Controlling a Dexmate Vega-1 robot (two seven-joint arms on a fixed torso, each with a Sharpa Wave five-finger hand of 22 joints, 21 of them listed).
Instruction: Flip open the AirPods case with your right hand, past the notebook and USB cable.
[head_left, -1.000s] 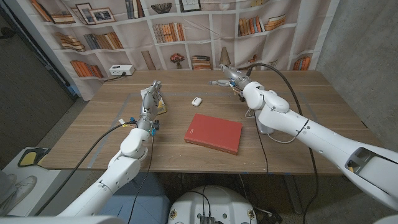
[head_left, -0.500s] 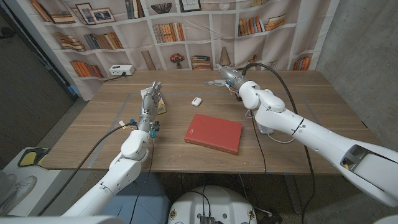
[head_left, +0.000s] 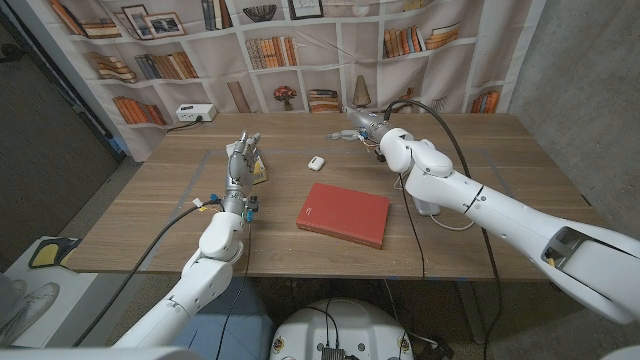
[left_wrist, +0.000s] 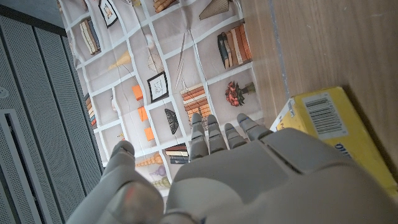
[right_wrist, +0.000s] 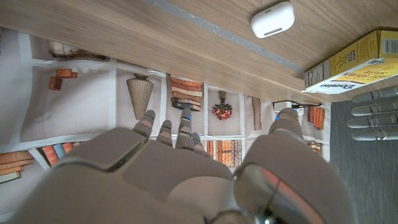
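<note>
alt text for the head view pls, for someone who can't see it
The right hand hovers over the far side of a wooden table, short of the closed white AirPods case. A red notebook lies nearer; the left hand is beside a yellow box.

A yellow box (head_left: 259, 171), perhaps cardboard, lies on the wooden table (head_left: 150, 215).

Bookshelf-print backdrop (head_left: 300, 40) behind wooden table (head_left: 180, 200).
</note>
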